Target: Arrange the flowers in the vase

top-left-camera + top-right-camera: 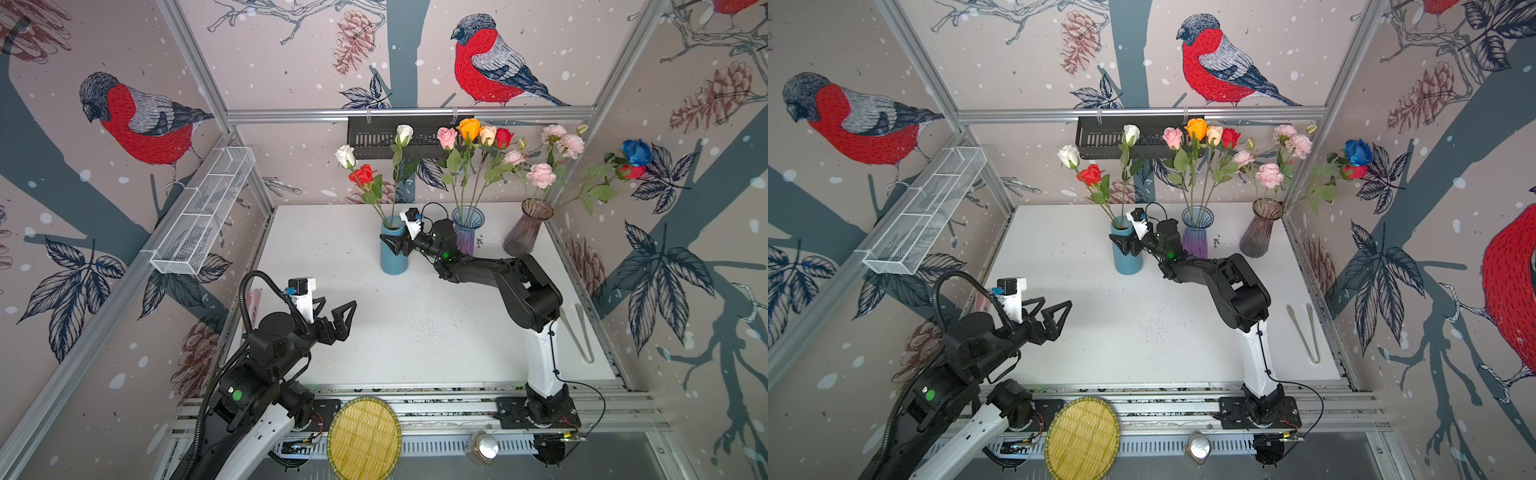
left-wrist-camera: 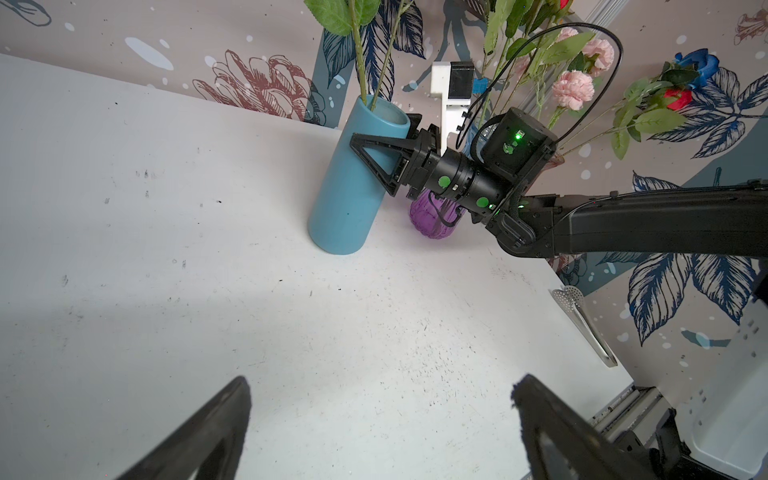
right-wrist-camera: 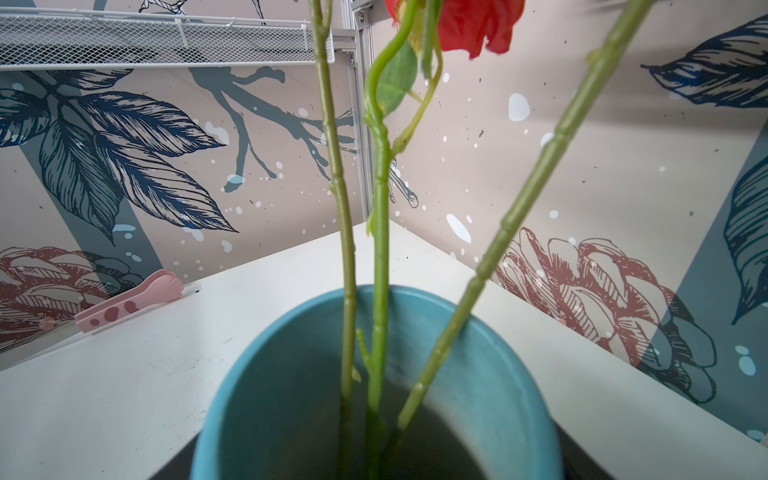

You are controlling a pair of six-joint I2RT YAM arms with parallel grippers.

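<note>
White table (image 1: 415, 340) | right jaws clamped on blue vase (image 1: 392, 264), upper centre, likely steadying its flowers (image 1: 363, 174) | left jaws apart, empty, lower left.

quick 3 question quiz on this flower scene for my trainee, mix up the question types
1. True or false: the left pincer holds a flower.
2. The right pincer has its jaws on either side of a vase. What colour is it? A) blue B) green C) white
3. How many stems stand in that vase?
Key: 1 false, it is open and empty. 2 A. 3 three.
</note>
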